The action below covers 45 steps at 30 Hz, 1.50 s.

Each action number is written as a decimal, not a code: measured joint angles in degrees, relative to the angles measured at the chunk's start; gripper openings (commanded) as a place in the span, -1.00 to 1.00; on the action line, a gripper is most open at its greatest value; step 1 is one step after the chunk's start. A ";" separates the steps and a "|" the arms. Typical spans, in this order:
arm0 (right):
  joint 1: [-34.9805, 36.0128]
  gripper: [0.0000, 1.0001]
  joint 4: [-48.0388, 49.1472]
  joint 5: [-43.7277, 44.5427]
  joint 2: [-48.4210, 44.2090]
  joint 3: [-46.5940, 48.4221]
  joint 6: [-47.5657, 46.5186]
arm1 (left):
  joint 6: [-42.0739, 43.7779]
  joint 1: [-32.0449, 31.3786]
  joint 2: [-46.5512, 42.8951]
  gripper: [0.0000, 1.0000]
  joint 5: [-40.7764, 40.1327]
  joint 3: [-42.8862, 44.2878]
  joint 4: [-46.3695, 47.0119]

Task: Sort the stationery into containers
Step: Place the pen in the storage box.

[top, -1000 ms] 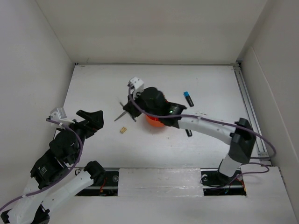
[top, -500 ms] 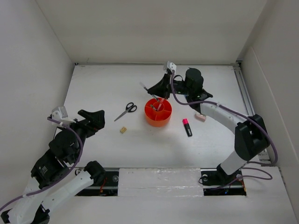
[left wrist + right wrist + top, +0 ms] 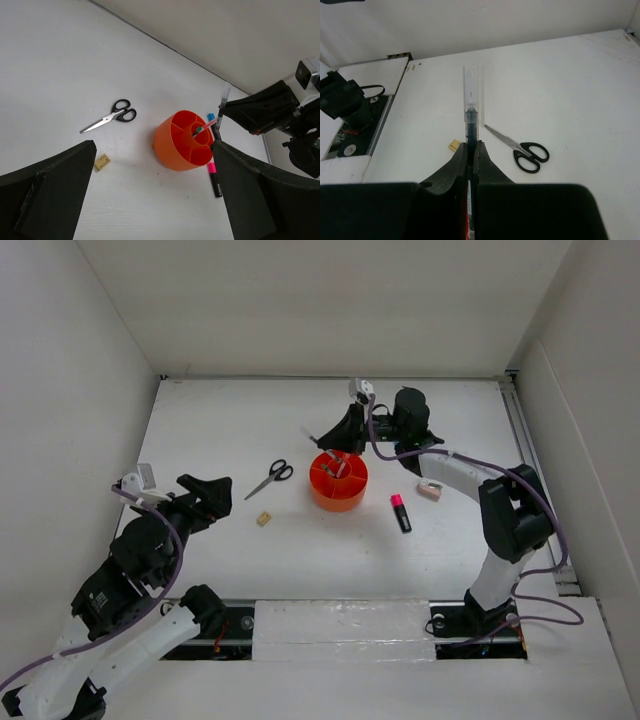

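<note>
The orange organizer (image 3: 338,483) stands mid-table, with a pink pen (image 3: 208,123) in its central cup. My right gripper (image 3: 333,443) hovers just above its far rim, shut on a thin dark pen with a clear cap (image 3: 311,432), which also shows in the right wrist view (image 3: 471,107). Black-handled scissors (image 3: 270,477) and a tan eraser (image 3: 264,519) lie left of the organizer. A pink-capped highlighter (image 3: 400,512) and a pinkish sharpener (image 3: 430,491) lie to its right. A blue-capped highlighter (image 3: 211,119) peeks out behind it. My left gripper (image 3: 207,496) is open and empty, well to the left.
White walls enclose the table on the left, back and right. A metal rail (image 3: 530,455) runs along the right edge. The right arm (image 3: 470,475) stretches over the right side of the table.
The right gripper, a second ago reaching past the organizer near the scissors, has drawn back and now holds the pen over the organizer's far rim. The left gripper has shifted slightly right.
</note>
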 measured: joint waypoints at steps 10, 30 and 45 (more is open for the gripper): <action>-0.63 -1.00 9.38 -0.76 2.40 -3.98 4.04 | 1.11 0.00 0.59 1.00 1.27 -0.02 1.46; -1.77 -1.00 19.56 -0.83 5.95 -8.17 9.42 | 2.67 0.02 0.57 1.00 3.63 -0.13 2.56; -2.58 -0.79 20.11 0.00 7.06 -10.10 9.53 | 2.93 0.02 0.20 1.00 3.96 -0.13 2.56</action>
